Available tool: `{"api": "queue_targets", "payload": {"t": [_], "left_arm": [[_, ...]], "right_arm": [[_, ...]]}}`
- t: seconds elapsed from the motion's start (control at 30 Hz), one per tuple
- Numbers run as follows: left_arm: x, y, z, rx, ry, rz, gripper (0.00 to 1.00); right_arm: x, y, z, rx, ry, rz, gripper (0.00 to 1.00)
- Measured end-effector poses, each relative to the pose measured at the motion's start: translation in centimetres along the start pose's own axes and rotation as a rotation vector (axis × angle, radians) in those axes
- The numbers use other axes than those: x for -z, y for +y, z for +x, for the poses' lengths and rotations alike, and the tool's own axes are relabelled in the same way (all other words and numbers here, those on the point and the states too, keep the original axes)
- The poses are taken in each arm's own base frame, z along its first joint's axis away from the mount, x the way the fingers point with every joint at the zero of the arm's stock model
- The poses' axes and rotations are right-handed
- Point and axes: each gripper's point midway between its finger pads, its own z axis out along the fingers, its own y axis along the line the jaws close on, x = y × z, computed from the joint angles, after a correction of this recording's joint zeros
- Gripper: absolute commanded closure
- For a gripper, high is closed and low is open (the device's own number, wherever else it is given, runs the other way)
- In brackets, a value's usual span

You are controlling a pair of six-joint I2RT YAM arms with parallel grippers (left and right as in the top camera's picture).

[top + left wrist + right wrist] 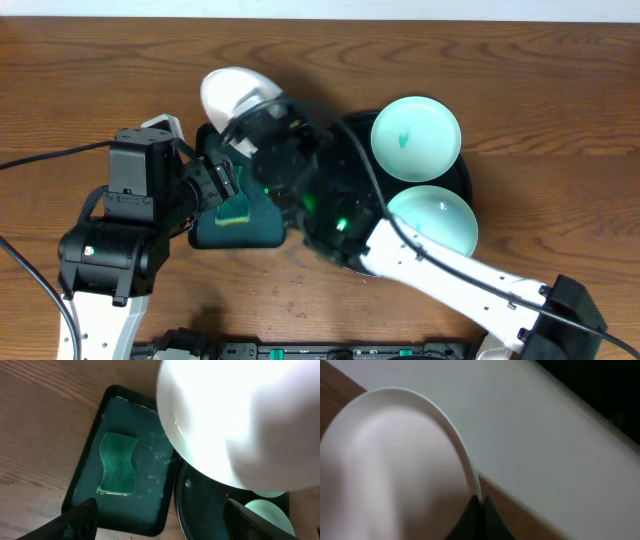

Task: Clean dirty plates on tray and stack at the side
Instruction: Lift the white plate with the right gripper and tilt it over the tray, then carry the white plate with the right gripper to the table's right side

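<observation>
White plate above brown wooden tabletop

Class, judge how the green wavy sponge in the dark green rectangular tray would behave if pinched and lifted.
The green wavy sponge likely squashes and bends, being a thin foam pad; probably light. The dark green rectangular tray glistens with droplets, so the sponge may be soggy.

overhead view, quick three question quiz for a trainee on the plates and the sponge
1. True or false: the right claw is shut on a plate's rim.
2. How many other plates lie on the black tray?
3. The sponge lies on: A the green tray, B the black tray, C a plate.
Key: 1 true; 2 two; 3 A.
</observation>
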Motion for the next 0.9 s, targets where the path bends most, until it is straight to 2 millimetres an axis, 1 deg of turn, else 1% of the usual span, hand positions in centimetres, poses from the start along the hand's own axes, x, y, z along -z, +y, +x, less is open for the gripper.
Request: {"api": "queue_targets", "payload": {"t": [0.03,0.13,0.2,0.27,0.3,0.4,0.43,0.5,0.6,0.67,0.7,0.73,0.77,0.83,0.87,0.9], "left_arm": [[0.0,0.0,0.0,0.000,0.000,0.000,0.20],[0.0,0.0,0.0,0.000,0.000,0.000,0.20],[0.0,0.0,0.0,0.000,0.001,-0.001,0.20],[0.0,0.0,0.0,0.000,0.001,-0.001,0.20],[0.0,0.0,0.0,0.000,0.001,-0.001,0.20],[0.0,0.0,0.0,0.000,0.001,-0.001,0.20],[0.0,0.0,0.0,0.000,0.002,-0.001,0.20],[-0.1,0.0,0.0,0.000,0.002,-0.001,0.20],[-0.1,0.0,0.0,0.000,0.004,-0.002,0.20],[-0.1,0.0,0.0,0.000,0.004,-0.003,0.19],[-0.1,0.0,0.0,0.000,0.004,-0.003,0.19],[-0.1,0.0,0.0,0.000,0.004,-0.003,0.20],[-0.1,0.0,0.0,0.000,0.004,-0.003,0.20],[-0.1,0.0,0.0,0.000,0.004,-0.003,0.20],[-0.1,0.0,0.0,0.000,0.004,-0.003,0.20],[-0.1,0.0,0.0,0.000,0.004,-0.003,0.19]], "right_arm": [[-0.7,-0.7,1.3,-0.048,0.047,0.005,0.99],[-3.3,-2.9,6.7,-0.240,0.221,-0.012,0.99],[-4.8,-4.0,9.5,-0.378,0.315,-0.048,0.99],[-6.0,-5.0,11.3,-0.517,0.377,-0.098,0.99],[-6.4,-5.3,11.9,-0.578,0.399,-0.134,0.99],[-6.7,-7.0,13.1,-0.726,0.457,-0.222,0.99],[-6.4,-7.8,13.5,-0.760,0.479,-0.236,0.99],[-5.3,-10.4,14.3,-0.822,0.518,-0.227,0.99],[-2.6,-16.6,15.8,-0.910,0.551,-0.120,0.99],[-0.1,-21.7,17.8,-0.975,0.580,0.018,0.99],[0.8,-23.5,18.7,-0.999,0.592,0.079,0.99],[2.1,-25.7,20.4,-1.036,0.625,0.163,0.99],[3.1,-27.2,22.0,-1.065,0.659,0.233,0.99],[5.0,-30.1,25.5,-1.123,0.735,0.370,0.99],[5.8,-31.2,27.1,-1.149,0.769,0.425,0.99],[6.9,-32.7,29.5,-1.192,0.818,0.501,0.99]]}}
